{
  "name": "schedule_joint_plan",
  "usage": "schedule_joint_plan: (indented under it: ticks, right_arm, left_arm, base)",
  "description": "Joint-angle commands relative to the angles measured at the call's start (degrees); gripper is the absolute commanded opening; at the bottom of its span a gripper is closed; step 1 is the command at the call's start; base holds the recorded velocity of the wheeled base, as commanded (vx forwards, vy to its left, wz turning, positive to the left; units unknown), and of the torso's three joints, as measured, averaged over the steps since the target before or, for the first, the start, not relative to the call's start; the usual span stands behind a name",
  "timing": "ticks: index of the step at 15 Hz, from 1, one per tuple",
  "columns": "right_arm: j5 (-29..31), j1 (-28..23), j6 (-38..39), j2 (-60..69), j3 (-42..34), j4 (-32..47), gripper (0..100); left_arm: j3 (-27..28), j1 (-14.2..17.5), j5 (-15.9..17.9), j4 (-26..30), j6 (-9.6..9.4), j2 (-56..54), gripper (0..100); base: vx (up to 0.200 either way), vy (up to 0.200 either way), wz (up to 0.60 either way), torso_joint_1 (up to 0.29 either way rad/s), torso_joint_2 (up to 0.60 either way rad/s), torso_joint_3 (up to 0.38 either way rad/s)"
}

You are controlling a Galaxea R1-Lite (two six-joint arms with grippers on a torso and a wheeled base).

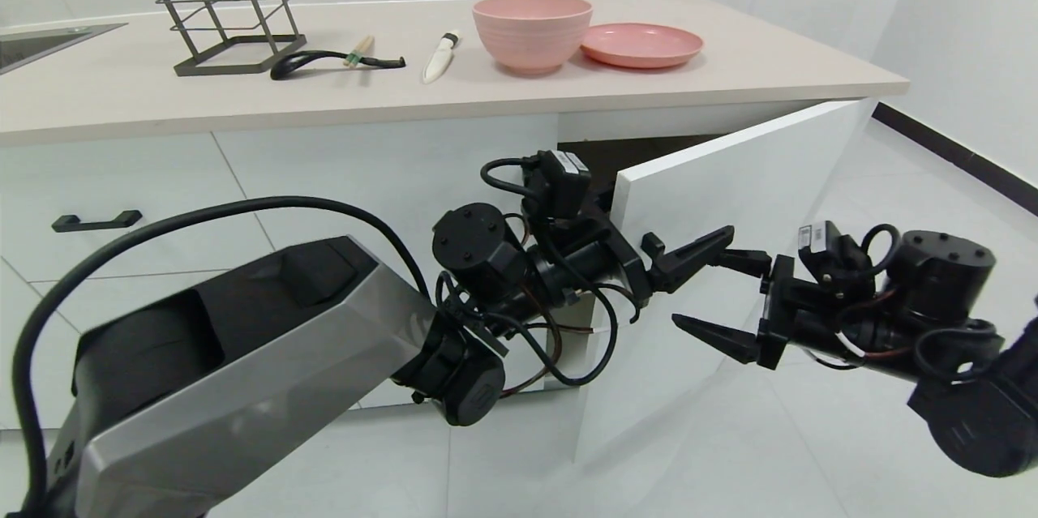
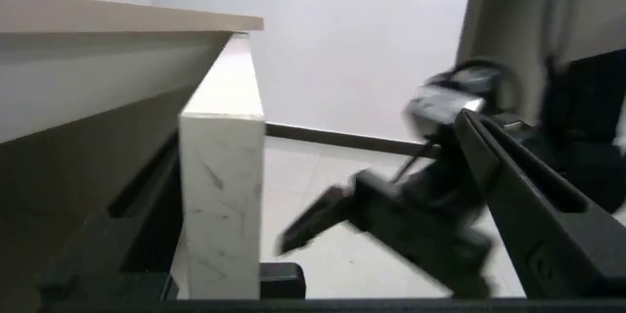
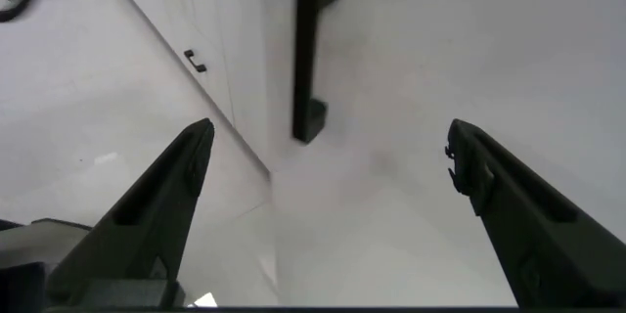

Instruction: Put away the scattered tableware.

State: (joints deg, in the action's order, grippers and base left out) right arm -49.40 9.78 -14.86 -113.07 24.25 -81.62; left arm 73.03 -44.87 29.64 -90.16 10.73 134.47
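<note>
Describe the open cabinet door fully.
The cabinet door is a flat white panel, faintly veined on its edge. It is swung partly open under the right end of the countertop, with dark cabinet space behind. A black bar handle is mounted on its front. The open left gripper straddles its free edge; contact is unclear.

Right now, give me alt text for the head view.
The left gripper and right gripper, both open, are at the ajar cabinet door under the counter. On top: pink bowl, pink plate, knife, black spoon, chopsticks, wire rack.
</note>
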Motion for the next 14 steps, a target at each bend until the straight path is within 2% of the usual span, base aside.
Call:
schedule_joint_plan:
  ticks: [1,4,8,12,14]
  right_arm:
    - [1.0,-0.3,-0.2,11.9,-8.9,0.5,100]
    - [1.8,-0.9,-0.9,21.0,-14.3,1.0,100]
    - [5.0,-0.5,-0.7,30.3,-15.2,1.0,100]
    - [7.3,-0.8,-0.3,38.0,-14.6,0.8,100]
    - [10.4,-2.3,0.5,40.9,-12.5,1.0,100]
  left_arm:
    - [-0.4,0.8,-2.7,0.4,-0.09,0.0,100]
    - [-2.7,1.3,-3.9,0.2,-0.09,0.3,100]
    - [-3.7,2.2,-3.9,0.2,-0.71,1.1,100]
    - [-6.1,-0.1,-3.9,0.2,-1.50,1.2,100]
    - [-9.0,-2.5,-3.9,0.2,-1.50,0.4,100]
  base:
    - [0.000,0.000,0.00,0.000,0.00,0.000]
    - [0.000,0.000,0.00,0.000,0.00,0.000]
    - [0.000,0.000,0.00,0.000,0.00,0.000]
    - [0.000,0.000,0.00,0.000,0.00,0.000]
    - [0.000,0.000,0.00,0.000,0.00,0.000]
